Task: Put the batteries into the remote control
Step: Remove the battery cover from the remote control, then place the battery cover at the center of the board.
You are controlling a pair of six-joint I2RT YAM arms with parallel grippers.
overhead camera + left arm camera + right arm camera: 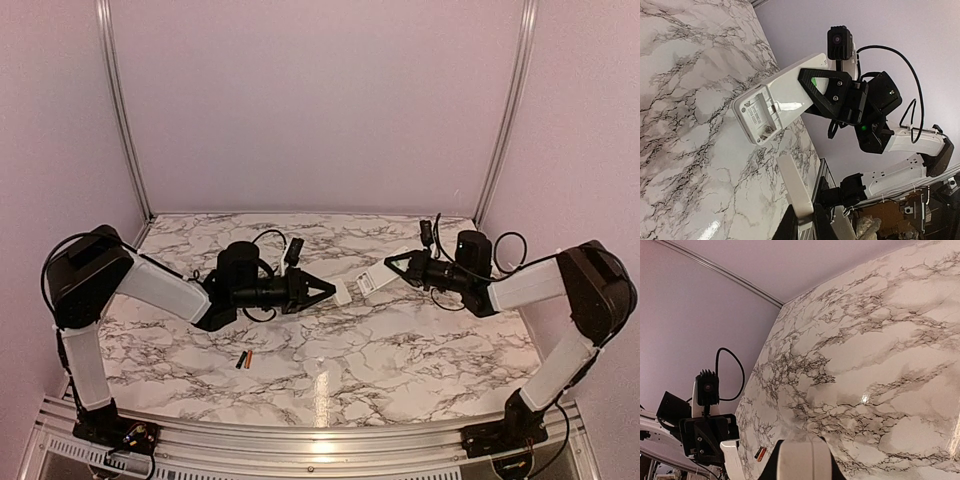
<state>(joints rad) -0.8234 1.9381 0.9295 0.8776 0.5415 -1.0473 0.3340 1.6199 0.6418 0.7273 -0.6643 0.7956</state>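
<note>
My right gripper (392,265) is shut on the white remote control (375,279) and holds it above the table, back side showing. In the left wrist view the remote (771,107) shows an open battery compartment with a spring, empty. My left gripper (330,291) is shut on the small white cover piece (343,291), which also shows in the left wrist view (797,185), just below the remote's end. The two batteries (244,359), one dark and one orange-red, lie side by side on the marble table, near the front left; they also show in the right wrist view (760,454).
The marble table (420,340) has metal rails along its back corners and a metal front edge (320,440). Lilac walls close in the back and sides. Cables loop near both wrists.
</note>
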